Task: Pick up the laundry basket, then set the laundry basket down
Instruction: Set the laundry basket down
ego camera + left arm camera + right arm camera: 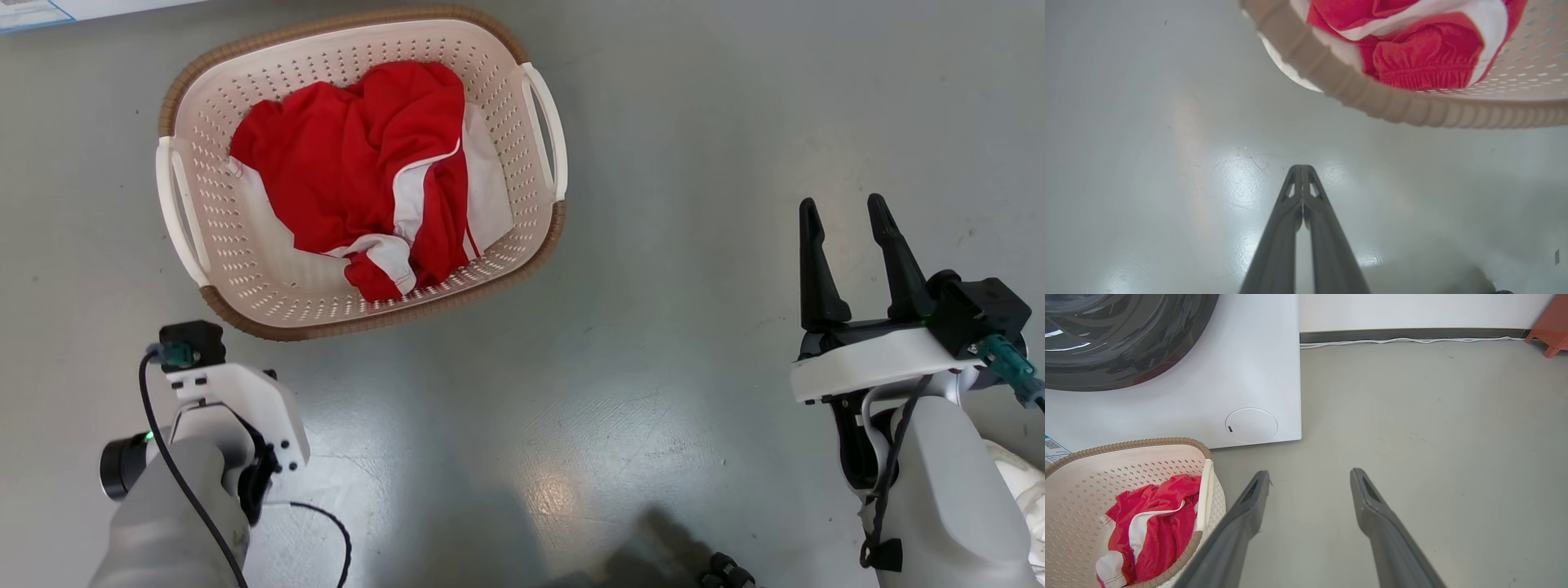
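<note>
The laundry basket (245,273) stands on the grey floor at the upper left of the head view, cream and perforated with a brown rim band and white side handles. Inside lies a red and white garment (359,155). My left wrist (237,400) hovers just near of the basket's front rim, fingers hidden beneath it. In the left wrist view my left gripper (1302,168) is shut and empty above bare floor, the basket rim (1392,110) a short way ahead. My right gripper (845,216) is open and empty, well right of the basket. The basket (1086,490) lies left of my right gripper (1309,473).
A white washing machine (1229,375) with a dark round door (1106,335) stands just behind the basket. A white cable (1412,340) runs along the wall base, and a red-brown object (1553,330) sits far right. Pale cloth (1024,490) shows at the head view's right edge.
</note>
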Robot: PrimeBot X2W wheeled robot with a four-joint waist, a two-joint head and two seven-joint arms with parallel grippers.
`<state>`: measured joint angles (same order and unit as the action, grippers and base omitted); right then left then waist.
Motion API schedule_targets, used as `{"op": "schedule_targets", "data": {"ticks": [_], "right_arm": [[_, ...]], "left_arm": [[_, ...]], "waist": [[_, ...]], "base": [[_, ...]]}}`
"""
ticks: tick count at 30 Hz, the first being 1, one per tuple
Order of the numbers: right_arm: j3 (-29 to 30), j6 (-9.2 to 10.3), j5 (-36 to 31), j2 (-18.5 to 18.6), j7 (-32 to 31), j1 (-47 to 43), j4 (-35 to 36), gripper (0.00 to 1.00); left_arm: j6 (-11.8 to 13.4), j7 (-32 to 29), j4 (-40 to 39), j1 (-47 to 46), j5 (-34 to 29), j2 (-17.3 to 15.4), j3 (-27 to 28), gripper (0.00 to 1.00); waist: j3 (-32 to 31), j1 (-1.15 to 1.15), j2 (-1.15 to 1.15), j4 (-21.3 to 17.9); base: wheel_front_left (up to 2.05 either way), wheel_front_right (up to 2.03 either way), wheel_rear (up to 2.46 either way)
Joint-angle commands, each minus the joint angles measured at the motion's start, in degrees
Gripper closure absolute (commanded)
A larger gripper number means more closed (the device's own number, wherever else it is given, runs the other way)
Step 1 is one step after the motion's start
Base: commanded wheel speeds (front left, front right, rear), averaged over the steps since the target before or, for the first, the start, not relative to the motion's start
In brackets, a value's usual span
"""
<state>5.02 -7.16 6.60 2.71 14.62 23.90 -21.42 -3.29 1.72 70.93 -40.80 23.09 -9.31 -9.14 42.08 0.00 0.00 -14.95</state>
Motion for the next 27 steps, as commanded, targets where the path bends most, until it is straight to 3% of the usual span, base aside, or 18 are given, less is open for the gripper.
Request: {"op": "schedule_targets", "data": {"ticks": [1, 11, 27], "right_arm": [[-1.0, -0.33, 0.2, 0.2, 0.4, 0.1, 0.8, 0.0], [-1.7, -0.33, 1.6, 0.2, 0.4, 1.1, 0.2, 0.0], [-1.8, -0.33, 2.2, 0.2, 0.4, 1.0, -0.9, 0.0]], "left_arm": [[0.6, 0.4, 0.0, -0.6, -0.3, -1.6, 1.0, 1.0], [0.6, 0.9, 0.7, -3.2, 0.3, -1.0, 0.4, 1.0], [-1.8, 0.3, 1.5, -4.5, 2.7, 0.3, 0.2, 1.0]], "waist": [[0.2, 0.0, 0.0, 0.0], [0.5, 0.0, 0.0, 0.1], [-0.5, 0.0, 0.0, 0.3]], "base": [[0.0, 0.0, 0.0], [0.0, 0.0, 0.0], [0.0, 0.0, 0.0]]}}
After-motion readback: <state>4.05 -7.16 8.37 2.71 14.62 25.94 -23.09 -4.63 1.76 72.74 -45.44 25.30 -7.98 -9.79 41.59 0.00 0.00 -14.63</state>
